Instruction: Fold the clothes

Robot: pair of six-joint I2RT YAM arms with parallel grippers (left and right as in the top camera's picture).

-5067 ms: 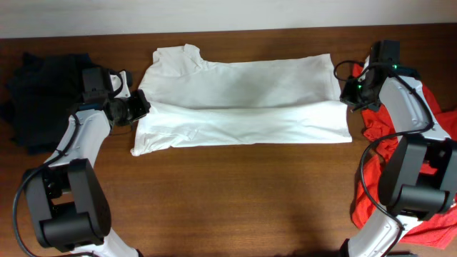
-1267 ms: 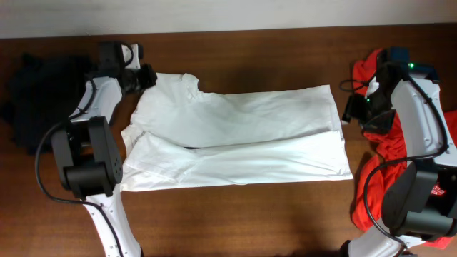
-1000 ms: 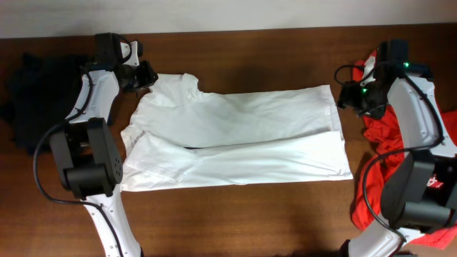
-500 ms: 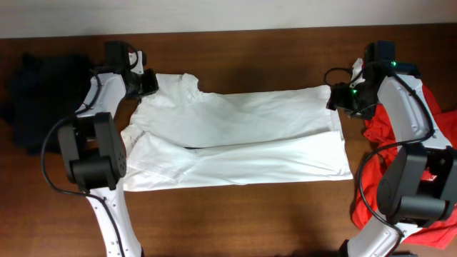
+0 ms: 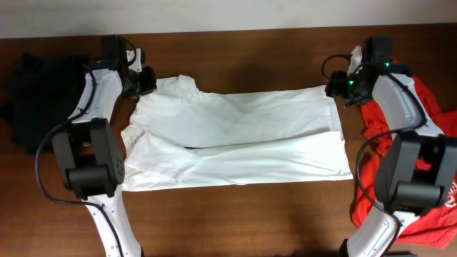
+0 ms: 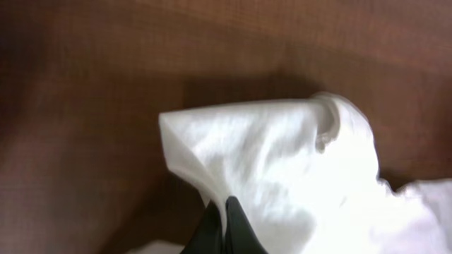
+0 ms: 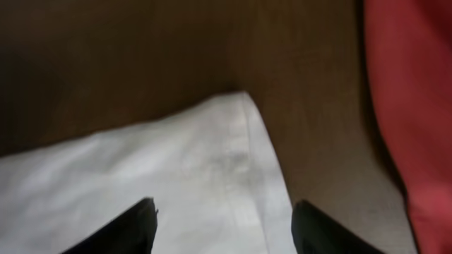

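The white T-shirt [image 5: 243, 128] lies flat across the table, collar to the left and hem to the right, with its near half doubled over. My left gripper [image 5: 146, 80] is shut on the far left sleeve corner. In the left wrist view the dark fingertips [image 6: 229, 215] pinch the edge of the white cloth [image 6: 282, 162]. My right gripper [image 5: 334, 87] stands open over the shirt's far right hem corner [image 7: 233, 134], one finger on each side of it and nothing gripped.
A pile of dark garments [image 5: 36, 100] lies at the left edge of the table. An orange-red T-shirt [image 5: 435, 103] is heaped under and beside the right arm, and shows red [image 7: 413, 106] in the right wrist view. Bare wood runs along the near side.
The left jaws have closed on the sleeve corner. The right gripper has opened and shifted slightly at the white shirt's far right corner.
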